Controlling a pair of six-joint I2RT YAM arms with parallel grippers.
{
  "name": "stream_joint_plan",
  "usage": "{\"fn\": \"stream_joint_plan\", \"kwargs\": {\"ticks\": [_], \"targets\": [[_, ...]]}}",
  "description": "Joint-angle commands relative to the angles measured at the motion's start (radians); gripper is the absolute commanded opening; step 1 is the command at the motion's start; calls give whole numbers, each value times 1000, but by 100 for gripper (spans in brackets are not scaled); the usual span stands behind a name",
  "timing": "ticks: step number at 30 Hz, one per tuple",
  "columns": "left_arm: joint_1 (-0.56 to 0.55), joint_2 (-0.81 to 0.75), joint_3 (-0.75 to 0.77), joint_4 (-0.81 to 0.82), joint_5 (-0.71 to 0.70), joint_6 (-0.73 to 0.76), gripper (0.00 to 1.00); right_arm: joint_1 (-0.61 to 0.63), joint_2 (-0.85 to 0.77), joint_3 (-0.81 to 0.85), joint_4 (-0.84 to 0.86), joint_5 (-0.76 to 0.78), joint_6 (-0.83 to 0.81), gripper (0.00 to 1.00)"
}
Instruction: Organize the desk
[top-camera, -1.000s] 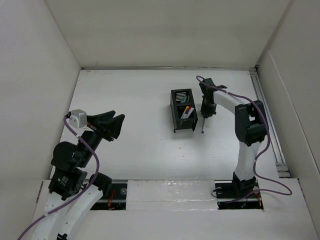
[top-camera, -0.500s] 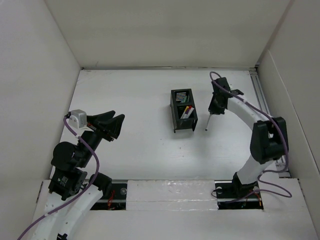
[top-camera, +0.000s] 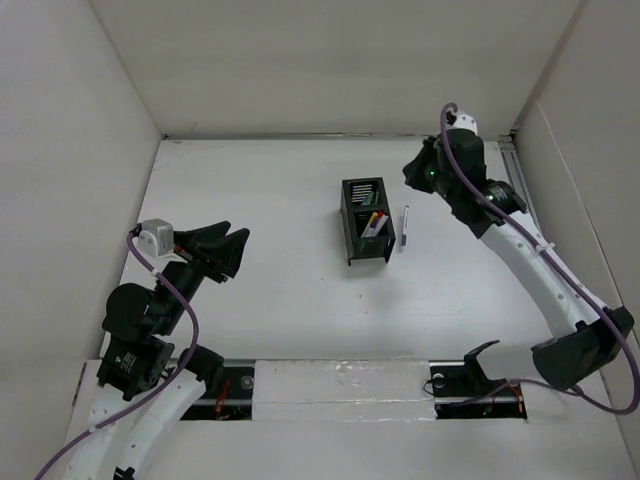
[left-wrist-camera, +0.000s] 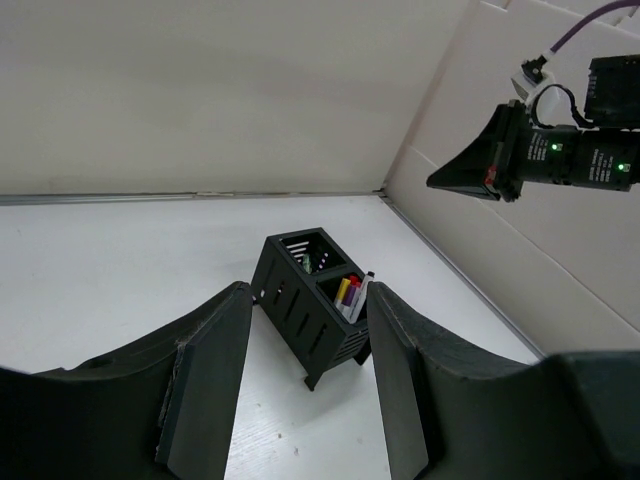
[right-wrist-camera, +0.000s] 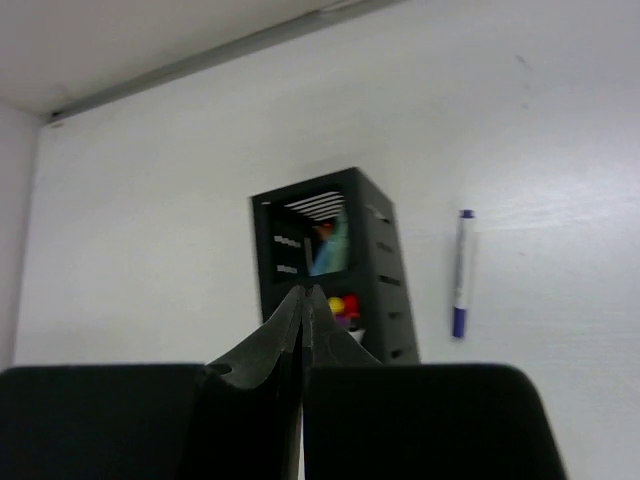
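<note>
1. Plainly, the tidying is not finished; one pen (top-camera: 404, 226) lies flat on the desk (top-camera: 260, 190), just beside the organizer (top-camera: 366, 222) but apart from it, on the side facing the right jaws.
2. The right gripper (right-wrist-camera: 303, 297) hangs high over the far right of the desk, its jaws clenched on nothing; the pen sits below and ahead of them, a little to their right; the organizer is straight ahead of their tips.
3. The left gripper (top-camera: 228, 237) hovers with its jaws spread wide and empty; the organizer shows in the gap between them, well ahead.
4. I judge the step in hand to be fetching that pen; the next move calls for the right jaws to part, come down across the barrel near its middle and close; then lift, tip the pen upright and drop it into a compartment with room.
5. Hard to make out: what fills the organizer; I see red, yellow and greenish bits in both compartments, but not how many or what kind; the lower part of the right wrist view is blocked by its own fingers; from the left wrist the pen is hidden behind the organizer; the left arm's base runs off the bottom edge of the overhead view.
</note>
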Motion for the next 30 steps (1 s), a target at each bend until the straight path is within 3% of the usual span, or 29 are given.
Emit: {"fn": "stream_joint_plan", "kwargs": {"ticks": [1,6,12,15,20,30], "targets": [[-5,5,1,35,-4,3,46,90,49,43,139,85,-5,0],[-5,3,1,30,-13,4,46,95,142,103,60,175,25,0],[-5,6,3,32,-3,3,46,-43,115,-178,173,32,82,0],[-5,11,0,36,8,1,46,-54,236,-206,160,10,85,10],[-5,12,-3,38,2,3,46,-65,450,-178,192,19,99,36],[-5,14,1,36,8,1,46,-65,615,-83,130,105,137,39]]}}
